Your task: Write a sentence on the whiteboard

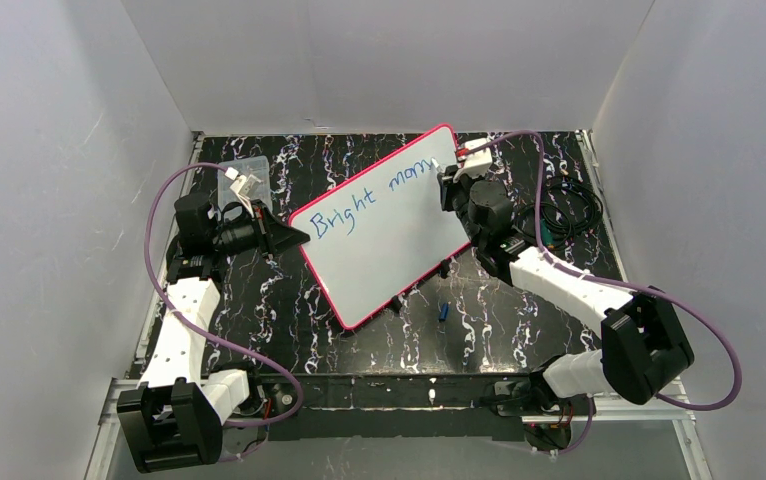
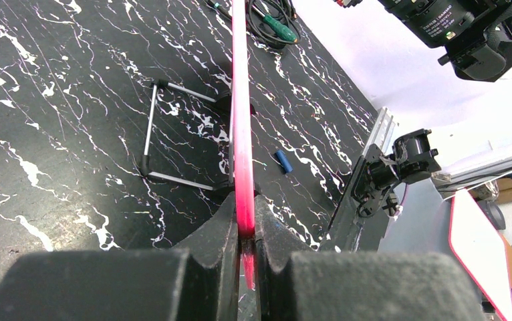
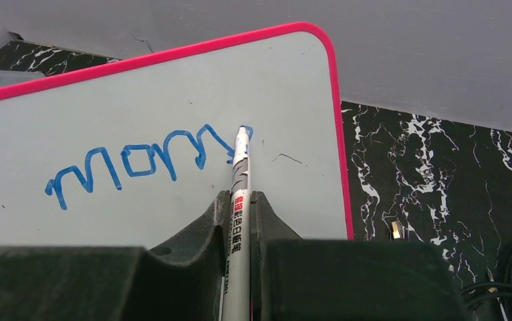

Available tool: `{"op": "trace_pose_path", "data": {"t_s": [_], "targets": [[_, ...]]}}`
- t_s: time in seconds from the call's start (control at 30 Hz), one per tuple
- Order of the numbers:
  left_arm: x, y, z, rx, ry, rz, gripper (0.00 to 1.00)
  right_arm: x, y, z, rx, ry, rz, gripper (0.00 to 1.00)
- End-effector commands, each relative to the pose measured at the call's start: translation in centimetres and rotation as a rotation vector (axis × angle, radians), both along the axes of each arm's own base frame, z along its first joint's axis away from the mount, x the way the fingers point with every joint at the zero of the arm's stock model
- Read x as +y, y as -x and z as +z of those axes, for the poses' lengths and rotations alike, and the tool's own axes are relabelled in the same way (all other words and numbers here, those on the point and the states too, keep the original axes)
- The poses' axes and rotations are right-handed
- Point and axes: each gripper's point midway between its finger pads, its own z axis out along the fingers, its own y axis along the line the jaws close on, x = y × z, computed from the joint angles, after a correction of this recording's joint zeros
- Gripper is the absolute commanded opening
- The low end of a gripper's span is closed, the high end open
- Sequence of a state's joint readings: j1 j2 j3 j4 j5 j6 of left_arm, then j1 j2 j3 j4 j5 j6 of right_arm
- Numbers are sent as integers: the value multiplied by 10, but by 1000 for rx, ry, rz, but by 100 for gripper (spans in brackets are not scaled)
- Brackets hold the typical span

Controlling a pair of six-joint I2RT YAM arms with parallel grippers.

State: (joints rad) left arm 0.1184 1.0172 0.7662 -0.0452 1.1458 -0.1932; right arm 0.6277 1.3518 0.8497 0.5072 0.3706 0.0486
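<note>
Large flat white whiteboard (image 1: 389, 245): smooth, faintly glossy face with a pink-red, plastic-looking rim. Black, white-veined marbled surface (image 1: 289, 330): smooth, slight sheen. Slim silver marker pen (image 3: 238, 194): satin, metallic-looking barrel. Thin wire stand (image 2: 149, 127): bright bare metal. Jaws: matt black, finely grained.

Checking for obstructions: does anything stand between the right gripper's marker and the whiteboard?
Nothing visible. The marker, held in the right gripper, has its tip on the whiteboard beside the blue writing; the left gripper clamps its edge elsewhere.

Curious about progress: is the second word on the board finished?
No, the whiteboard reads only "Bright" and "morn", with the marker tip at the last stroke.
</note>
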Motion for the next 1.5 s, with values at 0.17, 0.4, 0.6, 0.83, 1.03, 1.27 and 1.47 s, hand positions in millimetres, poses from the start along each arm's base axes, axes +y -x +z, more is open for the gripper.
{"op": "trace_pose_path", "data": {"t_s": [0.17, 0.4, 0.6, 0.83, 1.03, 1.27, 1.47], "targets": [[-2, 4, 17, -109, -6, -36, 0, -5, 8, 1, -14, -38, 6, 1], [-2, 5, 17, -106, -4, -36, 0, -9, 8, -3, -5, -34, -14, 1], [-2, 5, 17, -108, -4, -35, 0, -12, 0, 3, -13, -28, -54, 1], [-2, 5, 17, -108, -4, -35, 0, -10, -8, 14, -34, -19, -68, 1], [-2, 5, 17, -106, -4, -35, 0, -12, -4, 22, -52, -32, -60, 1], [-2, 5, 17, -106, -4, -34, 0, -26, 6, 38, -87, -56, -97, 1], [-2, 5, 16, -105, -4, -35, 0, -23, -3, 39, -91, -36, -97, 1]]}}
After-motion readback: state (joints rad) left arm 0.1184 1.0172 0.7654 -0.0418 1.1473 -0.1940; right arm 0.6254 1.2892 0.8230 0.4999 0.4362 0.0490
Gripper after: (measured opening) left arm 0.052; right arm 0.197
